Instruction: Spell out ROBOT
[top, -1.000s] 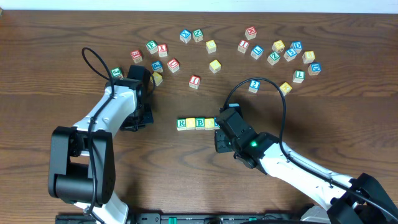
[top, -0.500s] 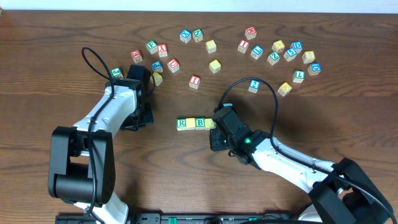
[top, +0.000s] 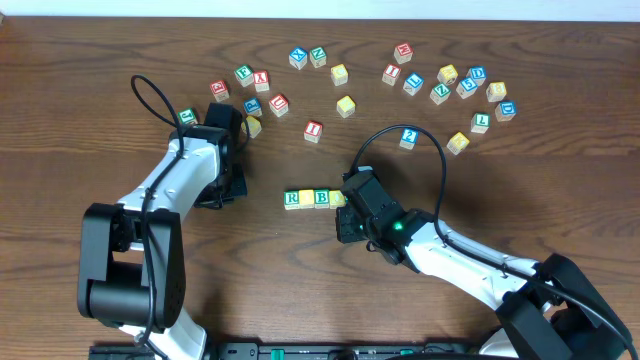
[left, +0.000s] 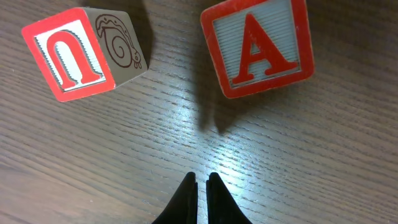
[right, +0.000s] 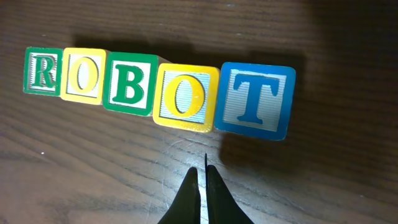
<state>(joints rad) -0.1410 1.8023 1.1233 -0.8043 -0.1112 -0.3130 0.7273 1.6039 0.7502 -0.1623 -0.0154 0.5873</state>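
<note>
Cubes (right: 129, 85) in touching row, reading ROBOT

row (right: 158, 93): green-lettered cubes (right: 129, 84) 2 | yellow cubes (right: 185, 98) 2 | blue cube (right: 256, 101) 1

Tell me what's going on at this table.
The row of five cubes reads ROBOT. The cubes sit side by side and touch, though the line is a little crooked. The right arm's fingers are shut and empty, pointing at the row near the second O and the T but stopping short of it. The left arm's fingers are also shut and empty, off among the spare cubes by a red A cube and a red U cube. The word looks done.
</note>
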